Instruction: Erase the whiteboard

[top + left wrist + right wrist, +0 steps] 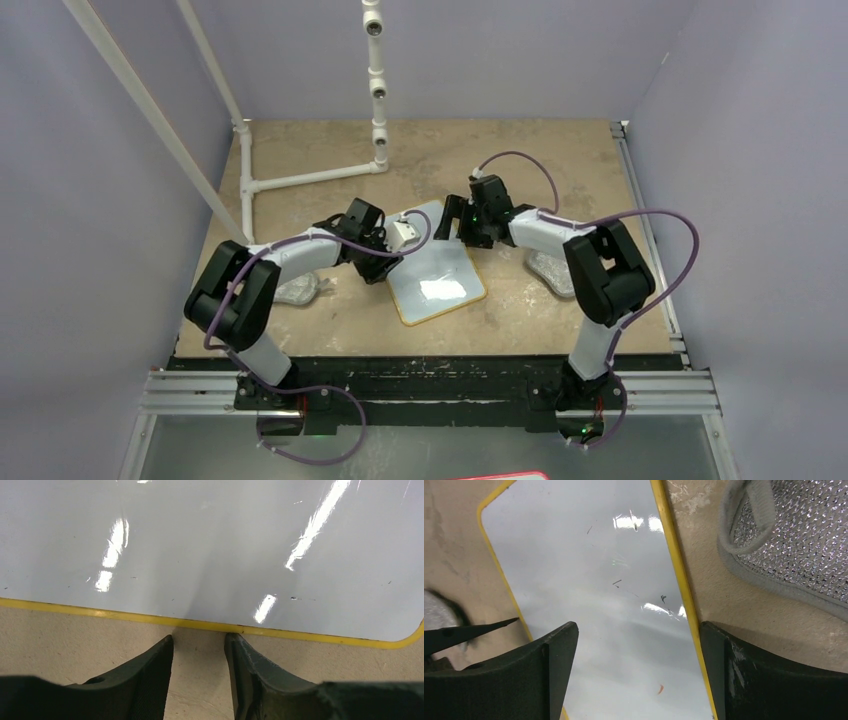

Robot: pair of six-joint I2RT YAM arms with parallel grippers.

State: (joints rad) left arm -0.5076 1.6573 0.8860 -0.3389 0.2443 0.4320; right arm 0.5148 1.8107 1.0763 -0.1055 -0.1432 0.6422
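**Jaws apart over the whiteboard (440, 270)**

It lies flat mid-worktop. The left gripper (198, 639), partly spread and empty, sits at its yellow rim. The right gripper (638, 626), spread wide, spans it beside a grey glittery pad (794, 545).

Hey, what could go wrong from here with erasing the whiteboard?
The left hand sits empty at the yellow rim of the whiteboard and might shove the board. The right hand hangs open over the board with the grey pad lying unheld beside it, so the faint marks could stay.
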